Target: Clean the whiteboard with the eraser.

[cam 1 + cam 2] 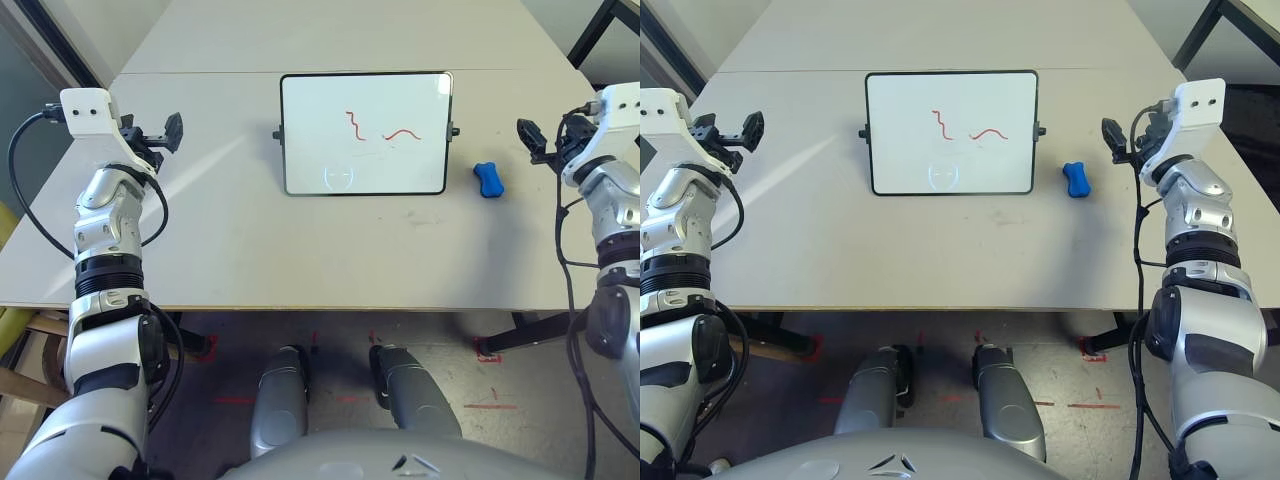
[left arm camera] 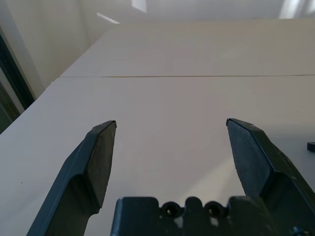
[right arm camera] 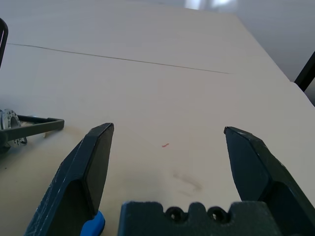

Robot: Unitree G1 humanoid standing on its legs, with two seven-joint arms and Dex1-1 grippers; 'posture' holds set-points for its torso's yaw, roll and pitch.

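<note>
You face a pale tabletop (image 1: 250, 250) crossed by a thin seam (image 2: 197, 76) beyond the fingertips. Below its near edge lies grey floor (image 1: 520, 400) marked with red tape (image 1: 490, 350). A black frame (image 1: 600, 25) stands far right.

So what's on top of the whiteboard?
On the whiteboard there are two red squiggles and a faint grey ring near its front edge. Nothing else sits on it; the blue eraser lies beside it on the table. The table under the board is hidden.

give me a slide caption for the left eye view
Both open grippers, left and right, flank the red-scribbled whiteboard; blue eraser untouched.
</note>
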